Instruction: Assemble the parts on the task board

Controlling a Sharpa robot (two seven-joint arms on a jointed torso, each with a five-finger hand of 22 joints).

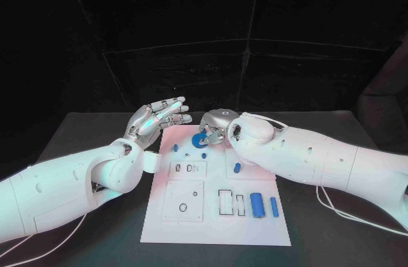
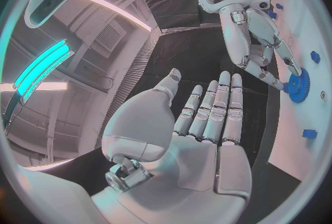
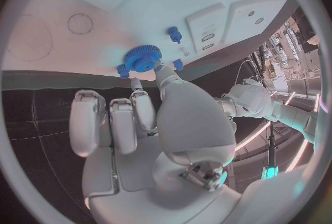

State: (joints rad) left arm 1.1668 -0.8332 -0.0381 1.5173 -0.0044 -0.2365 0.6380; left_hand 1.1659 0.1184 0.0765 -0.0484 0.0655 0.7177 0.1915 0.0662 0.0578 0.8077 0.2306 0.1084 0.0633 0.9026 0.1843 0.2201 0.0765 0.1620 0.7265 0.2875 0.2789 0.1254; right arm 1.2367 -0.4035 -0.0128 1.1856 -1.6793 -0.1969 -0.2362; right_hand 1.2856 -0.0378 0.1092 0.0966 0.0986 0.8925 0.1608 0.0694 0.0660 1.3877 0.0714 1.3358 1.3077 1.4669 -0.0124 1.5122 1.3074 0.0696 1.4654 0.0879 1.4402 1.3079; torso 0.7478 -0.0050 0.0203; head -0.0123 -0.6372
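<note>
Blue gear [image 3: 143, 59] touched by right hand's fingertips [image 3: 157, 67], wrist view reveals.

Matt white task board [image 1: 214, 220], blue plastic gear [image 3: 141, 60], glossy silver right hand [image 3: 149, 124]

Left hand [image 1: 155, 118] flat, fingers spread; right hand [image 1: 217, 127] pinching

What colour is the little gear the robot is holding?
Blue. The gear in the right hand shows best in the right wrist view.
</note>
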